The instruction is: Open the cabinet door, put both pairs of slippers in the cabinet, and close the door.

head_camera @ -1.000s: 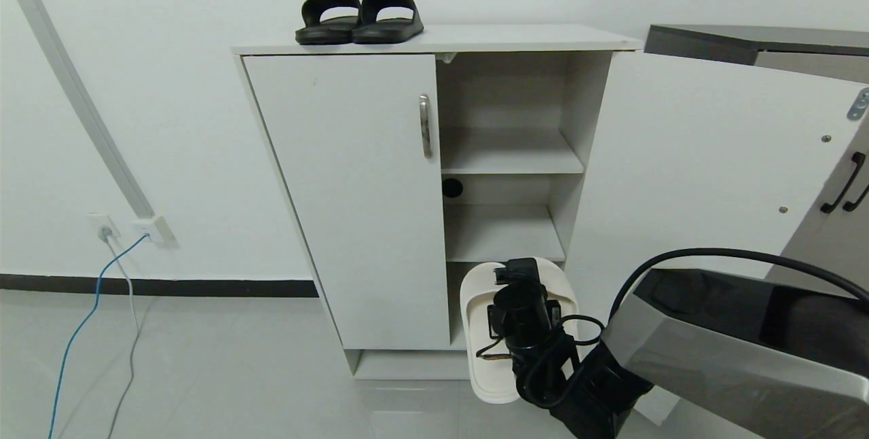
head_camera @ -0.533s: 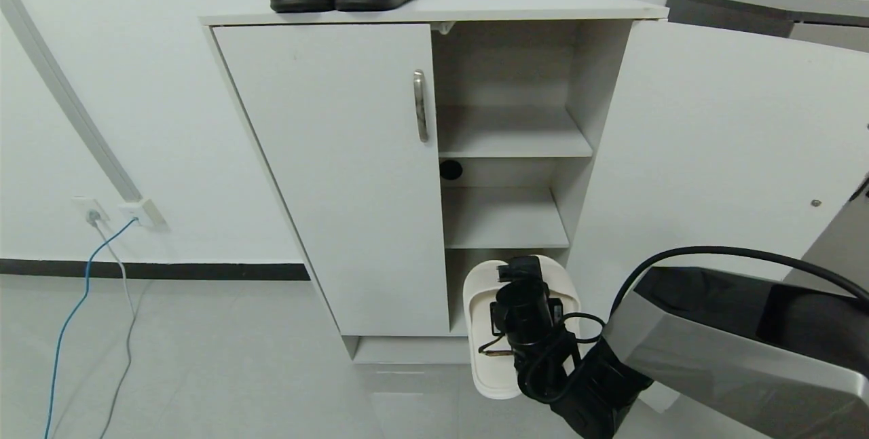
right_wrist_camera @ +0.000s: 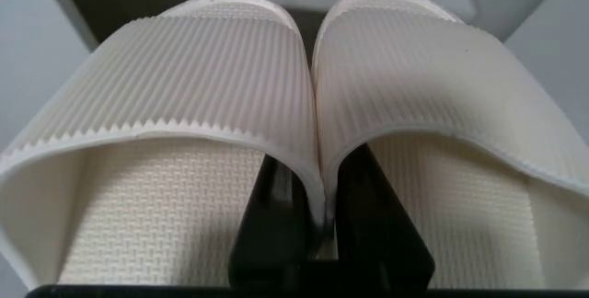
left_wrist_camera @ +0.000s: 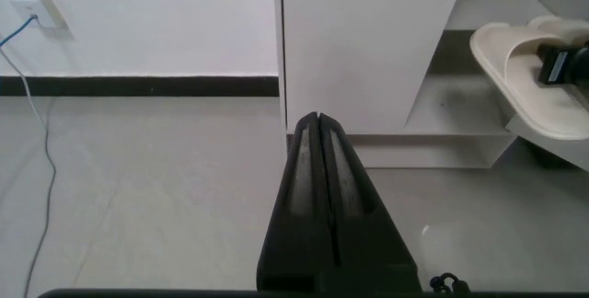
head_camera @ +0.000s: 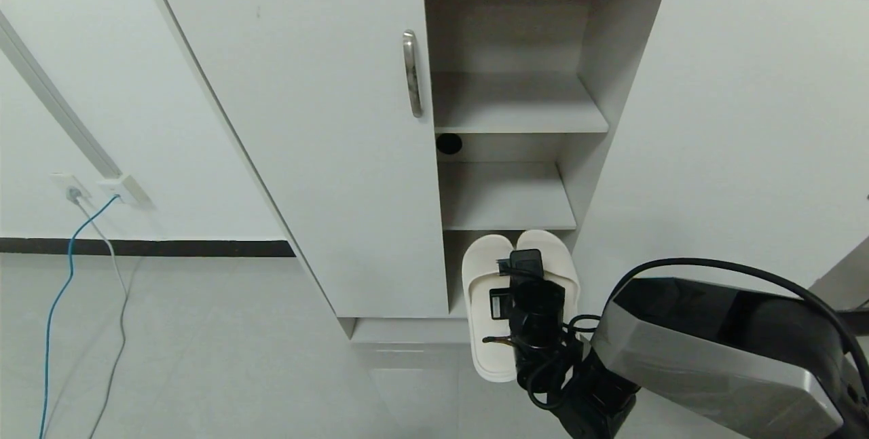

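Where the right arm stretches forward from the near right in the head view, its right gripper [head_camera: 523, 264] is clamped on the pair of white slippers [head_camera: 483, 317], which sit side by side with toes pointing into the cabinet [head_camera: 305, 120], at the mouth of its lowest compartment beside the opened right door [head_camera: 740, 140]. In the left wrist view, the left gripper [left_wrist_camera: 318, 123] hangs low over the grey floor [left_wrist_camera: 138, 197] near the cabinet's base, its fingers pressed together on nothing. In the right wrist view, dark fingers [right_wrist_camera: 368, 220] pinch the inner edges of the two ribbed cream straps together.
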